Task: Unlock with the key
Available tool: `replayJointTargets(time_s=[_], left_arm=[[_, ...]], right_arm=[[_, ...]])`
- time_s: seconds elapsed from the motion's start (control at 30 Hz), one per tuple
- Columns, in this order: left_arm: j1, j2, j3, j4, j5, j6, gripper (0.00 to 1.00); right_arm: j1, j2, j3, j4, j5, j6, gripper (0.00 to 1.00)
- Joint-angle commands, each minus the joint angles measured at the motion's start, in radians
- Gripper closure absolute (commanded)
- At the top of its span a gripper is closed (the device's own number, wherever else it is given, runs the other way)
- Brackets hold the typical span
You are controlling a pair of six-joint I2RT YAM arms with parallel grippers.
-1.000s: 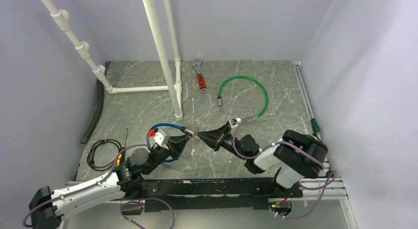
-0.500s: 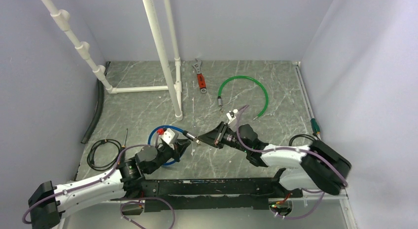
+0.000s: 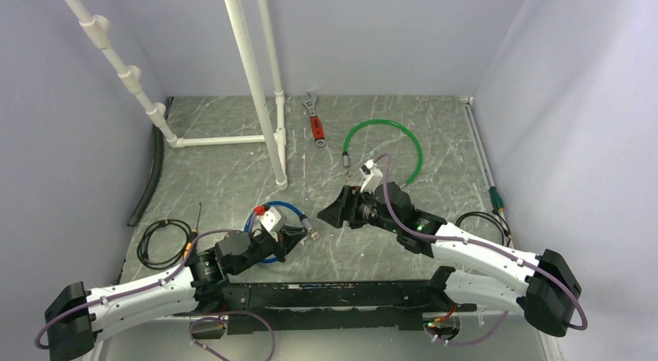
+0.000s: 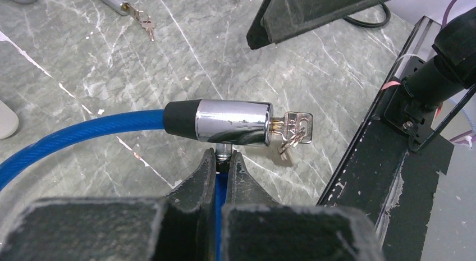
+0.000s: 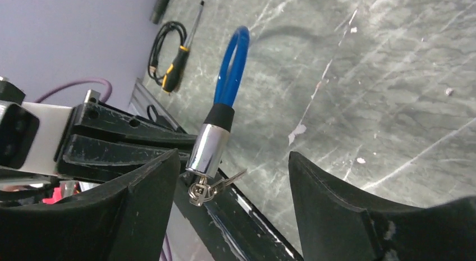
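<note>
Two cable locks on the worktop (image 3: 233,167): one blue cable lock (image 4: 84,132), one green cable lock (image 3: 384,123). Left gripper (image 4: 224,160) is pinched together on the blue cable lock, jaws clamped just under its chrome cylinder (image 4: 233,122), which lies crosswise above the fingertips. The key (image 4: 296,125) is pushed into the cylinder's open end, head sticking out toward the black base plate (image 4: 370,188). A second key (image 4: 287,144) hangs off the same ring, so two keys on that bunch. Right gripper (image 5: 233,160) has its jaws apart and holds nothing. In the right wrist view, cylinder and key show in the gap between its two fingers, touching neither. In the top view it's near the key but clear of it. Green cable lock lies well apart toward the back as an open arc, its silver end flat on the worktop with its own small key bunch (image 4: 147,26). Rest: one red-handled wrench (image 3: 315,125) beside the green loop, one white PVC pipe frame (image 3: 264,89) back left, one black hose (image 3: 147,182) along the left wall. One screwdriver (image 5: 178,62) with an orange-black handle lies next to one coiled black cord (image 5: 160,45). A second coiled black cord (image 3: 479,221) is near the right edge.
</note>
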Motion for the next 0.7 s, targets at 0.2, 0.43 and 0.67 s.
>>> replayJointTargets(time_s=[0.2, 0.43, 0.67], left_arm=[[-0.003, 0.025, 0.019, 0.132, 0.033, -0.025, 1.0], [-0.003, 0.04, 0.018, 0.138, 0.036, -0.027, 1.0], [-0.003, 0.032, 0.007, 0.142, 0.032, -0.027, 1.0]], right_arm=[[0.001, 0.061, 0.06, -0.003, -0.176, -0.02, 0.23], [0.027, 0.16, 0.094, 0.045, -0.229, -0.015, 0.29], [0.047, 0.191, 0.115, 0.056, -0.223, -0.015, 0.38]])
